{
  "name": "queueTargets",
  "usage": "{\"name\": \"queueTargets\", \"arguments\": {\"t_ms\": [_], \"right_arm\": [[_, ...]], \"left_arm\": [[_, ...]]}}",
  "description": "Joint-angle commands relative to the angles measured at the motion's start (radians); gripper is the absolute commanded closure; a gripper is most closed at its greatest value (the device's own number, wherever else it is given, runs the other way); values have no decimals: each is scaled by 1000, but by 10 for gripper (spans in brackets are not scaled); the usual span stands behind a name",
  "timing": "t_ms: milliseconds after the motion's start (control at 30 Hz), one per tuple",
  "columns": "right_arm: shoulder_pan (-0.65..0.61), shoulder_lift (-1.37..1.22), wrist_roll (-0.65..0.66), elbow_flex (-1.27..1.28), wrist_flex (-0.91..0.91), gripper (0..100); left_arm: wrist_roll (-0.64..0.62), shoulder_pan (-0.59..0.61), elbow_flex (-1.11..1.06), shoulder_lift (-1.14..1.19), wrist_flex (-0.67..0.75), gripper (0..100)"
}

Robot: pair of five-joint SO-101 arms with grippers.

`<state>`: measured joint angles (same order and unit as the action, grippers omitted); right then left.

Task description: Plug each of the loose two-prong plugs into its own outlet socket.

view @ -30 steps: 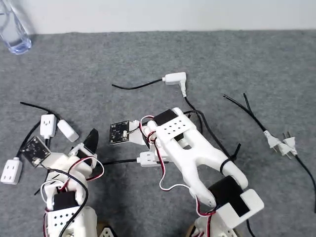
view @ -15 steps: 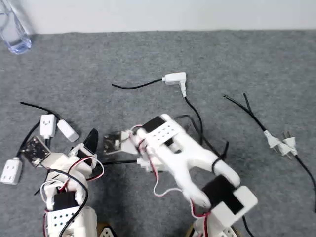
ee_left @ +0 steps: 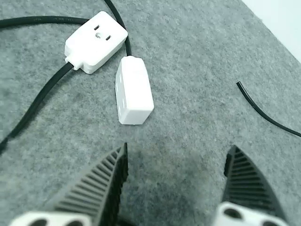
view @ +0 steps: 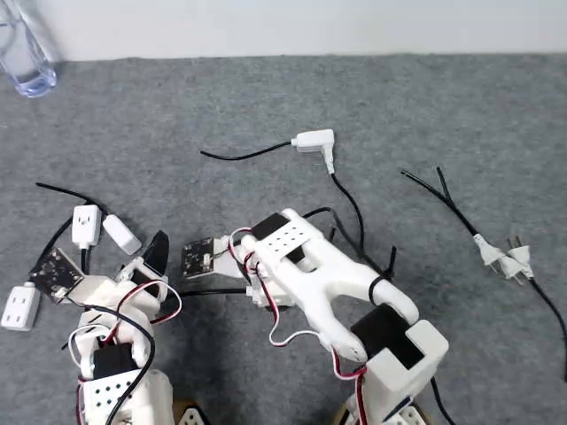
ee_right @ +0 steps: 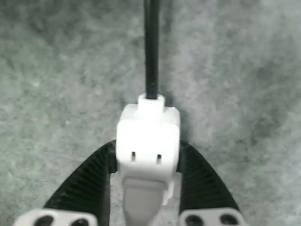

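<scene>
Your right gripper (ee_right: 148,151) was clamped on the white two-slot socket block (ee_right: 148,125), black-corded, over the grey felt mat (ee_right: 244,70). The left gripper (ee_left: 178,150) stood jaws apart. Judged: socket secured. The next move called for opening the right gripper.

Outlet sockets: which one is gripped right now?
The socket clamped in the right gripper; the other sockets lie loose on the carpet by the left gripper.

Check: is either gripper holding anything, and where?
Right gripper clamps the white outlet socket by the two sides of its body. Left gripper is open, holding nothing.
</scene>
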<state>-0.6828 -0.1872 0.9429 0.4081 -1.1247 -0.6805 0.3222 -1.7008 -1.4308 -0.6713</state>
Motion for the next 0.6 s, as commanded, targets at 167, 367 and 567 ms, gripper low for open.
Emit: {"name": "queueTargets", "arguments": {"t_ms": [167, 367, 567], "right_arm": [[94, 91, 94, -63, 2, 991], [199, 137, 100, -273, -70, 991], [303, 145, 78, -500, -113, 991]], "left_arm": [[5, 6, 12, -9, 31, 682], [5, 6, 12, -9, 31, 682], [5, 5, 12, -9, 31, 682]]}}
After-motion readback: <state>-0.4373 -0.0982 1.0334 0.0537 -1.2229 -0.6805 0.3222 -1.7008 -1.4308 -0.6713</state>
